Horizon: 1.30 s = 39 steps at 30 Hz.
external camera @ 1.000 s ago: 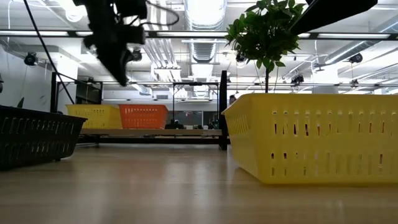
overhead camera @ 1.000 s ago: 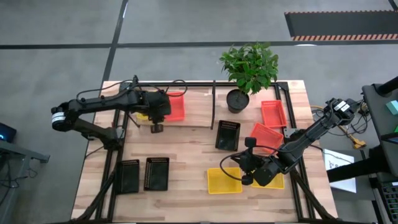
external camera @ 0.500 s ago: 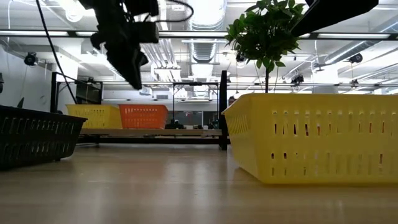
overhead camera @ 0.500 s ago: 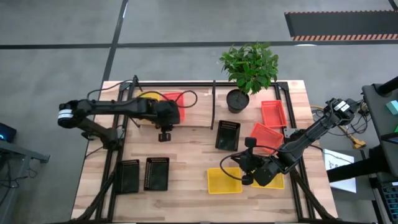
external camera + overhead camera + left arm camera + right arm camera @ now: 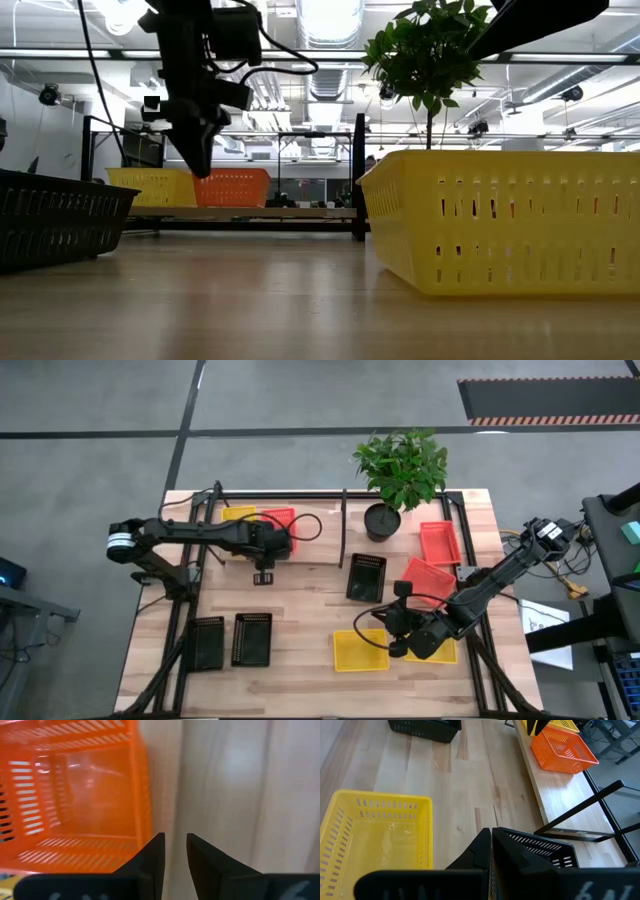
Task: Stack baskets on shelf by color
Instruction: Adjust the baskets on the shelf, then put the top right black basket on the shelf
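Hovering slightly parted and empty beside the slotted red-orange mesh basket (image 5: 75, 805), the left gripper (image 5: 174, 851) faces pale wood.

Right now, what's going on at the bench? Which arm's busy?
The left gripper hangs over the tabletop just off the shelf, beside the red-orange basket that sits there next to a yellow basket. Its fingers stand slightly apart with nothing between them. The right gripper waits near the front with fingers shut, by two more yellow baskets. Black baskets and other red-orange ones still lie loose on the table.
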Available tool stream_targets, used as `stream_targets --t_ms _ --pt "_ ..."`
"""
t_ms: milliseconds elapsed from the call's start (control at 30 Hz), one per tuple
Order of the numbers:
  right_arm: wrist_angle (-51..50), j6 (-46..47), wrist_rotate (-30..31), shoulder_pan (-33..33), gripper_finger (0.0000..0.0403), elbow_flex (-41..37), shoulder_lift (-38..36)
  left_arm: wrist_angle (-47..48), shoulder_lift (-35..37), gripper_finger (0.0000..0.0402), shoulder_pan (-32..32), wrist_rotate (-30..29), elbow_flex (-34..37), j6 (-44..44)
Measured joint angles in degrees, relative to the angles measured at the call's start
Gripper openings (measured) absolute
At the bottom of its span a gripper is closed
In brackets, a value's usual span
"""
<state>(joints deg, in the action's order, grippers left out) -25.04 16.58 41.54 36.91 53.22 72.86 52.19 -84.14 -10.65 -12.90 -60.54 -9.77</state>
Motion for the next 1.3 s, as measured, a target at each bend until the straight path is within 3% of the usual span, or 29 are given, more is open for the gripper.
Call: stream_targets --t_ms 267,667,933,1133,1300 --pt "0.00 -0.02 0.00 0.00 0.0009 -0.01 0.00 -0.08 0.99 0.0063 -0.38 -3.28 0.20 0.03" --pt "0.02 -0.04 0.00 0.00 0.0009 -0.04 0.00 -1.56 4.81 0.0063 2.16 0.88 -0.74 2.61" --pt "0.50 -0.09 0.02 -0.02 0.0009 -0.12 0.00 -25.63 13.43 0.0063 14.46 3.19 1.90 4.28" --pt "2.52 -0.10 0.02 -0.02 0.0009 -0.17 0.00 -48.49 16.16 0.0063 22.42 2.51 9.92 -3.18" --pt "5.51 -1.80 -0.01 -0.02 0.0014 -0.25 0.00 -60.97 16.53 0.0063 24.21 -0.52 14.85 -8.02"
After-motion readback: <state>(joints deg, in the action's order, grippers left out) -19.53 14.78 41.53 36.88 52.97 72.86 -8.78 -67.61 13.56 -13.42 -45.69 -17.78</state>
